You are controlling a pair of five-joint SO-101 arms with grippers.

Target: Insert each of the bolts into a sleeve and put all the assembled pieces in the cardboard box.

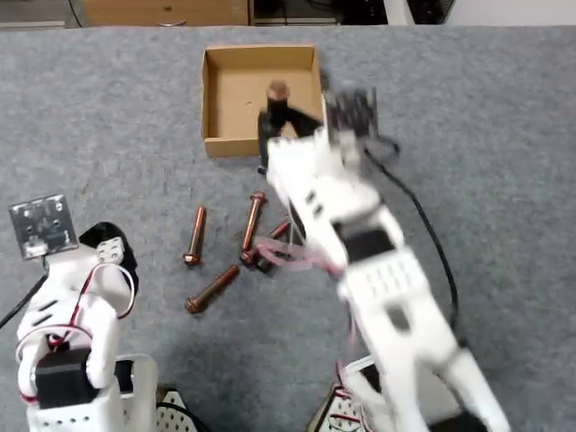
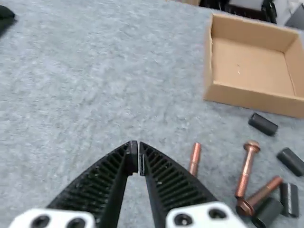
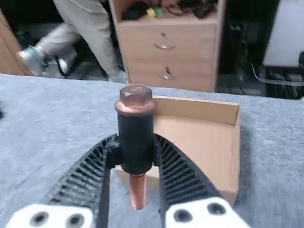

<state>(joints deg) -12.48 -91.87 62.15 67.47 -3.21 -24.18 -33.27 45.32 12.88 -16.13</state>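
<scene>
while loose, four bolts (image 1: 253, 227)

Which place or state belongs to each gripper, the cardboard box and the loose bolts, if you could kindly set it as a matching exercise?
1 left gripper
2 right gripper
3 cardboard box
4 loose bolts

A lying on the grey table
B shut on the sleeved bolt
C shut, holding nothing
D standing open beyond the bolts

Pairs: 1-C, 2-B, 3-D, 4-A.
</scene>
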